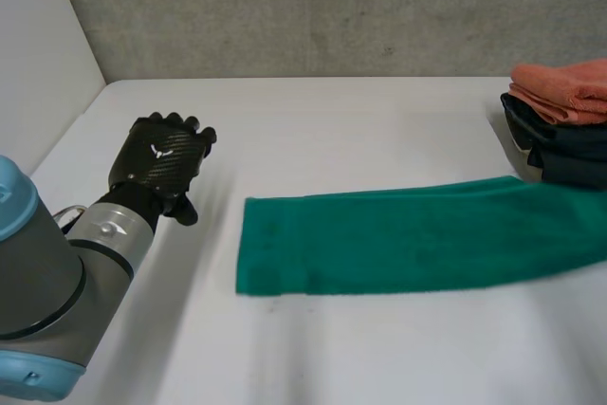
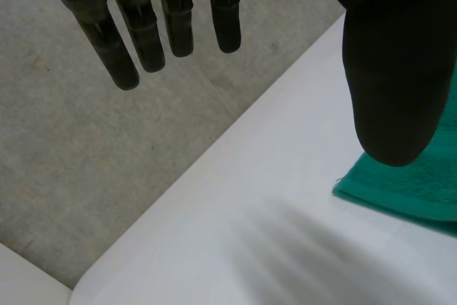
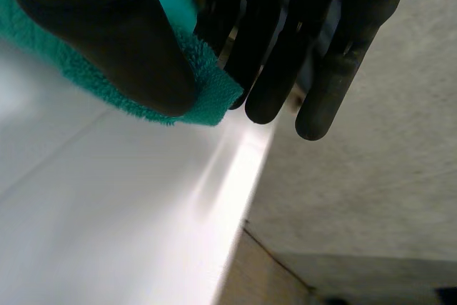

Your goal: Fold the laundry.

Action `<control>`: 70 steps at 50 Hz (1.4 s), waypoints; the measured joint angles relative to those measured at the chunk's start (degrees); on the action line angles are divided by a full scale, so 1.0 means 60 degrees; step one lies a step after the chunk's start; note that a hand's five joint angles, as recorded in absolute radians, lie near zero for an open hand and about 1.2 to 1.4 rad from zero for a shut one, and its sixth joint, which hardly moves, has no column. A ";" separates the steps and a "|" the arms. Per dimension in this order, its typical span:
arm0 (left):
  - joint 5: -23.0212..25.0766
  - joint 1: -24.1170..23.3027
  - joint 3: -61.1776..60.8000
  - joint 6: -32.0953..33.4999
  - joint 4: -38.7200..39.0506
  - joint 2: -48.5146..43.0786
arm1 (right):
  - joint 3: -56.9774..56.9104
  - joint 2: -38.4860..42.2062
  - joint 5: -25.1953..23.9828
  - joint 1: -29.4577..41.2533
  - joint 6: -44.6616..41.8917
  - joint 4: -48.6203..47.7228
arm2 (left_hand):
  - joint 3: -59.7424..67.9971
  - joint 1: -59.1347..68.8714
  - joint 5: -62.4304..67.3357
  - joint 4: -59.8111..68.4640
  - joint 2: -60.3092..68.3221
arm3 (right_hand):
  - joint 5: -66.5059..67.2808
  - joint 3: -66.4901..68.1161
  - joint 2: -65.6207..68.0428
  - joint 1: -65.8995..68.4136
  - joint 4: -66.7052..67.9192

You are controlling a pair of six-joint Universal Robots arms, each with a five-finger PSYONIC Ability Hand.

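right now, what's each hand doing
Left hand: open, holding nothing.
Right hand: shut on the green towel, pinching its corner.

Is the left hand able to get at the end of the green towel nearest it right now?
Probably yes. The left hand is open and sits beside the near end of the green towel, with just bare table between them and nothing lying in the way.

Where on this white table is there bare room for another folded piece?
Beyond the long green terry towel, between the black left hand and the stack of orange and dark folded cloths; also along the table's near edge. Crowded by that stack.
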 measured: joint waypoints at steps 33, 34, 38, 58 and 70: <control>-0.0036 -0.0401 0.0086 -0.0015 0.0063 0.0471 | -0.0626 0.1699 0.0423 1.1220 0.1834 -0.2528 | -0.0189 -0.0124 -0.0192 -0.0129 -0.0173 | -0.7044 -0.7201 -0.7342 -0.6855 -0.7252; -0.0037 -0.0438 0.0116 -0.0015 0.0069 0.0432 | -0.0599 0.1650 0.0435 1.1198 0.1869 -0.2514 | -0.0189 -0.0124 -0.0192 -0.0129 -0.0173 | -0.7636 -0.7670 -0.7788 -0.7280 -0.7728; -0.0041 -0.0754 0.0430 -0.0009 0.0105 0.0110 | -0.0284 0.0825 0.0550 1.0688 0.2460 -0.2381 | -0.0188 -0.0124 -0.0188 -0.0129 -0.0173 | -0.8966 -0.9297 -0.9174 -0.8388 -0.9357; -0.0715 -0.2904 0.2689 0.0028 0.0040 -0.2969 | 0.1718 -0.0528 0.0541 0.6449 0.3581 -0.0295 | -0.0188 -0.0124 -0.0188 -0.0129 -0.0173 | -0.4500 -0.4838 -0.4637 -0.3830 -0.4971; -0.1158 -0.2525 0.1699 0.0014 -0.0012 -0.1611 | 0.0999 -0.0236 0.1654 0.7123 0.1984 -0.1372 | -0.0253 -0.0201 -0.0286 -0.0231 -0.0266 | 0.0105 0.0004 0.0014 -0.0061 -0.0005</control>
